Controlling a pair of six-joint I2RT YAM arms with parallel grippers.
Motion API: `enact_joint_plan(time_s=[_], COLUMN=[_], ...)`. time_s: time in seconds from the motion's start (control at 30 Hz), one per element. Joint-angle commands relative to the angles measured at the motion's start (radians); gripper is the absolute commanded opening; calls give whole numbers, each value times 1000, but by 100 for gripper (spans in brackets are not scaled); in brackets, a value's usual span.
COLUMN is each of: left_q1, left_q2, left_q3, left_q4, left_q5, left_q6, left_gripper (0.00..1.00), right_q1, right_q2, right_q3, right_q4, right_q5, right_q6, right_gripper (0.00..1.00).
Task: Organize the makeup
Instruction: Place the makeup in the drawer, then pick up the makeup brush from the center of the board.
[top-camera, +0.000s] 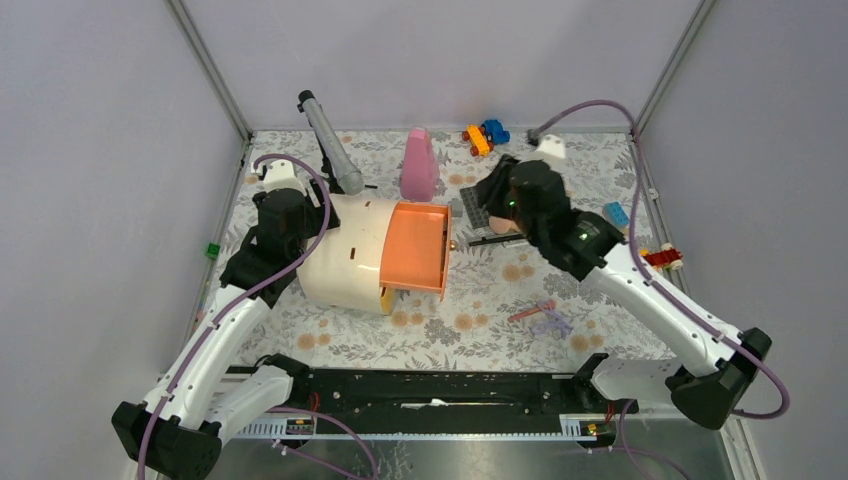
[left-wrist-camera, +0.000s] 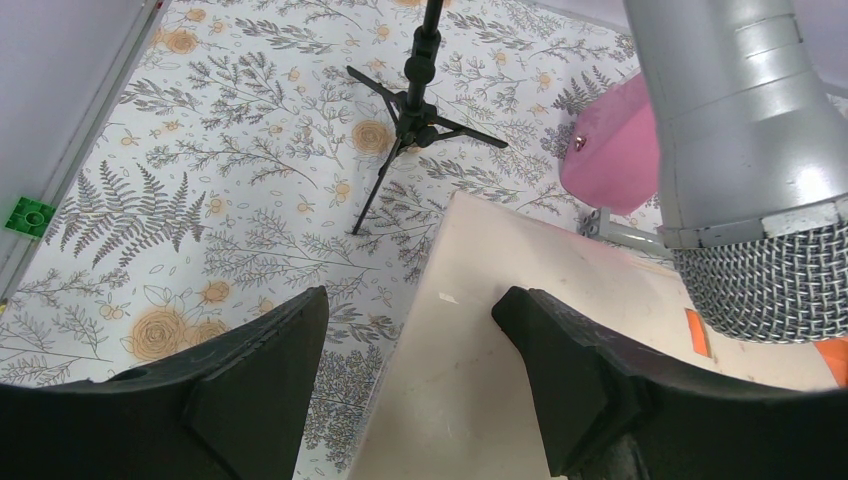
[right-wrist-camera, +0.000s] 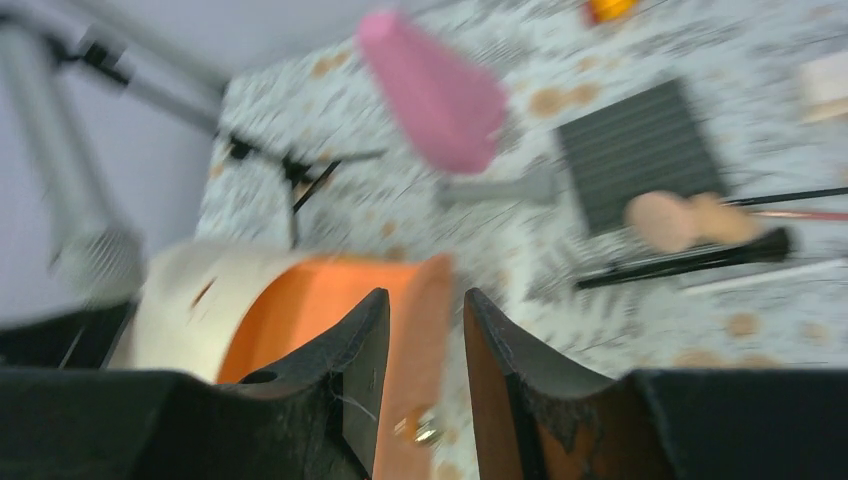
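Floral cloth covers the counter. Nearest, small pink and lilac pieces lie right of centre, too small to identify. Left claw stands released, its matte black fingers straddling the edge of the smooth, rounded cream case; whether they touch it is unclear. The case's orange drawer hangs out, contents hidden. Right claw, blurred, is released and grips nothing. Beyond it, two soft peach pieces and thin dark brushes lie just beside a ribbed grey plate, partly hidden under the arm from above. Farthest stand a pink cone bottle and a mesh-headed microphone.
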Motion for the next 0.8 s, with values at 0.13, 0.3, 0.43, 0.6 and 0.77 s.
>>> enact_joint_plan(time_s=[0.13, 0.3, 0.43, 0.6, 0.77], left_q1=[4, 4, 4, 4, 4], left_q2=[5, 7, 8, 5, 7], left_q3=[-16, -16, -16, -16, -17], left_q4=[2, 2, 3, 3, 3], left_q5=[21, 26, 32, 32, 40], left_q6=[19, 19, 19, 19, 20], left_gripper=[76, 76, 76, 76, 76], right_q1=[-220, -230, -247, -284, -320], right_q2=[72, 194, 289, 390, 467], right_q3=[-3, -52, -60, -58, -50], right_q4=[-229, -251, -238, -196, -148], right_q5=[156, 179, 155, 106, 40], right_q6=[27, 53, 61, 62, 66], right_gripper=[41, 40, 42, 51, 51])
